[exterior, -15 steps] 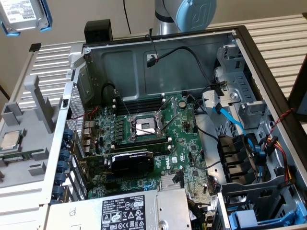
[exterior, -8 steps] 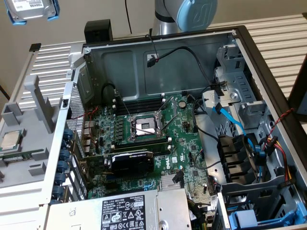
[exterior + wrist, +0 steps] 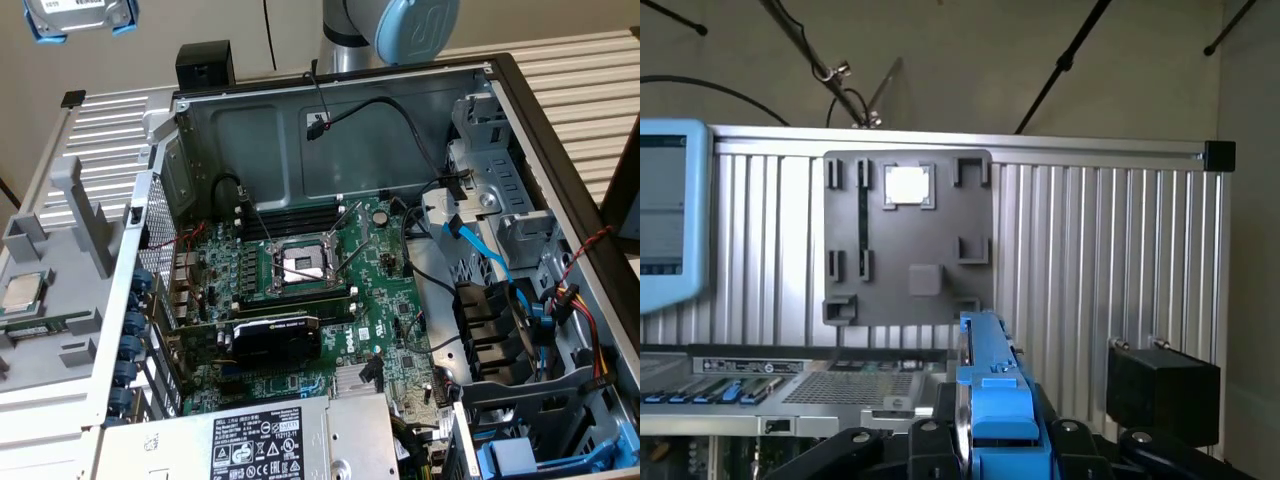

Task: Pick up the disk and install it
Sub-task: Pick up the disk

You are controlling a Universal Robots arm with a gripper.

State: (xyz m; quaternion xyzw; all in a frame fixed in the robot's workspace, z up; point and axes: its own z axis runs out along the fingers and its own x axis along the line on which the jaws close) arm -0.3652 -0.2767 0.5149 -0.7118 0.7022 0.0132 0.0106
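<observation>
The disk [image 3: 78, 15], silver with a white label in a bright blue carrier, hangs aloft, clamped edge-on between the gripper's [image 3: 995, 440] fingers.

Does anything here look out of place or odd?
The disk, in its blue carrier, hangs in mid-air beyond the open computer case, gripped edge-on by the tool, rather than seated in a bay. Otherwise nothing looks spilled or broken.

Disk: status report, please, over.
Fingers shut on disk. Disk aloft, outside the computer case, not installed. Loose cables near the drive bays.
</observation>
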